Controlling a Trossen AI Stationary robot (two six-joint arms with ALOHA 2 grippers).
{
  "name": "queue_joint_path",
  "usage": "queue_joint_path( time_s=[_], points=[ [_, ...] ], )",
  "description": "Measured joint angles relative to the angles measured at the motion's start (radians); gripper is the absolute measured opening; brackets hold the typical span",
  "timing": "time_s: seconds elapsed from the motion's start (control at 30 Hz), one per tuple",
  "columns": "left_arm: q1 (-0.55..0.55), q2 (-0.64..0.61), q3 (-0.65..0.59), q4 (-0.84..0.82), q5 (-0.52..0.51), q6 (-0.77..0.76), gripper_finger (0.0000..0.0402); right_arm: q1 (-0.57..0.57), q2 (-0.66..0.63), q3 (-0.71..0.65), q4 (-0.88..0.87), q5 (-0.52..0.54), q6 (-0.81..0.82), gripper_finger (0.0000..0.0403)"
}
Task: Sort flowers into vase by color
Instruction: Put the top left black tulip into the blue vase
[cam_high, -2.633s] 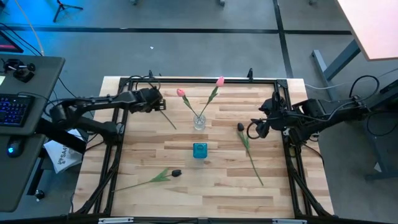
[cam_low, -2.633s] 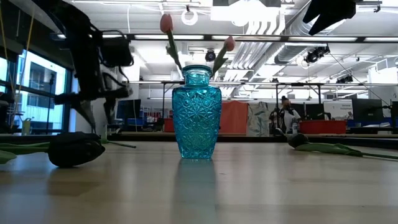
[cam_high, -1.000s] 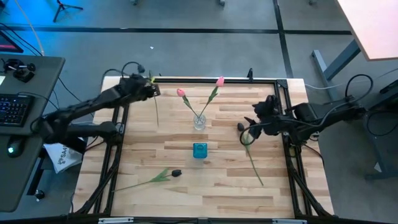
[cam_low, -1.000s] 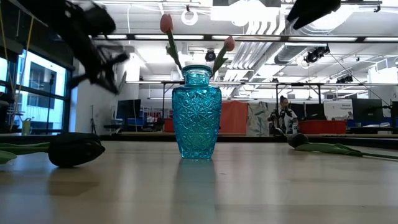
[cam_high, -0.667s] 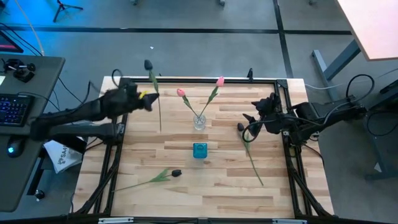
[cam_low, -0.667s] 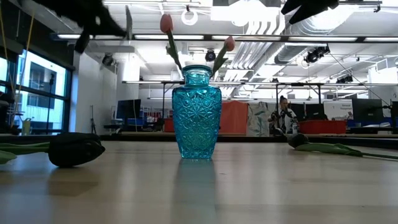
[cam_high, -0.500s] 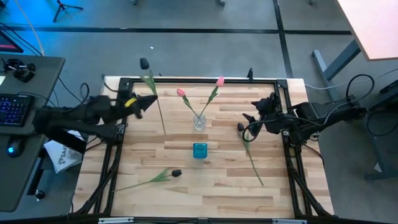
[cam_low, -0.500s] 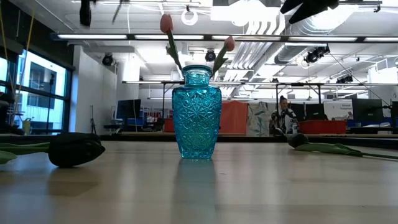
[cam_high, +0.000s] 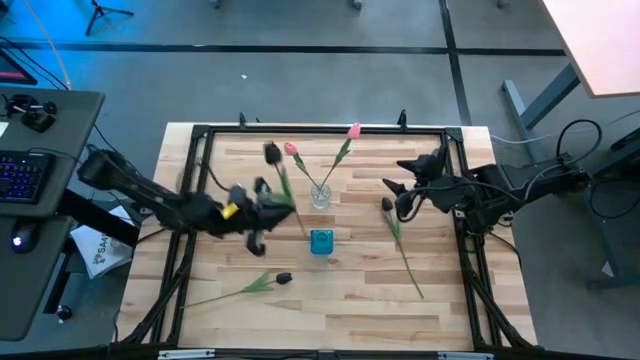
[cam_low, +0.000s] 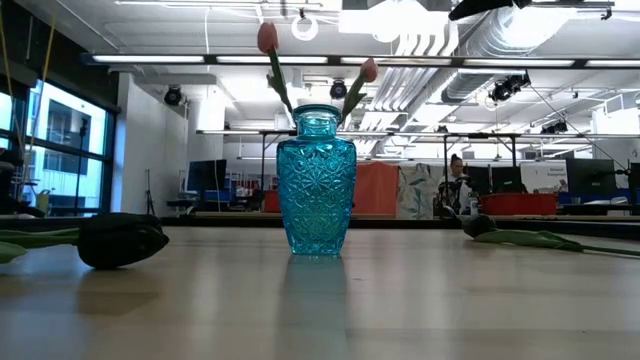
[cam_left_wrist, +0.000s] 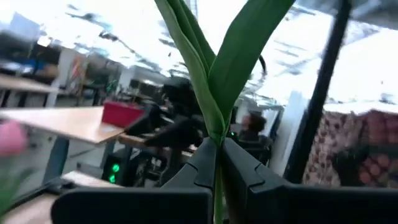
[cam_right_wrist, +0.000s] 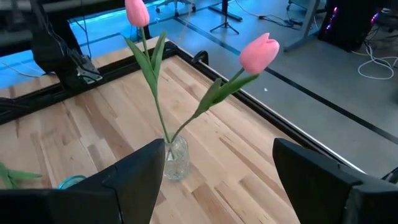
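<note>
Pinching a dark-headed, thin-stemmed artificial tulip (cam_high: 273, 155), the left claw (cam_high: 262, 205) hovers left of the faceted turquoise glass vase (cam_high: 321, 241). The right claw (cam_high: 398, 175) gapes wide, empty, to its right.

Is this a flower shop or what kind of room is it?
Probably a robotics lab or workshop, not a shop. Two robot arms work at a framed wooden table, a keyboard sits on a side desk, and exposed ducts run along the ceiling.
</note>
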Motion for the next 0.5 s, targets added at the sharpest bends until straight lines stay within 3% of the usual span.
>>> queue_joint_path(
  time_s=[0.17, 0.3, 0.5],
  points=[
    [0.006, 0.171, 0.0, 0.231, 0.017, 0.159, 0.0, -0.021, 0.0, 0.0, 0.0, -0.022, 0.005, 0.0296],
    [0.006, 0.205, 0.0, 0.206, 0.018, 0.245, 0.0, -0.031, 0.0, 0.0, -0.001, -0.027, 0.003, 0.0296],
    [0.029, 0.208, 0.0, 0.154, 0.034, 0.156, 0.0, -0.032, 0.0, 0.0, 0.0, -0.028, 0.005, 0.0296]
  ],
)
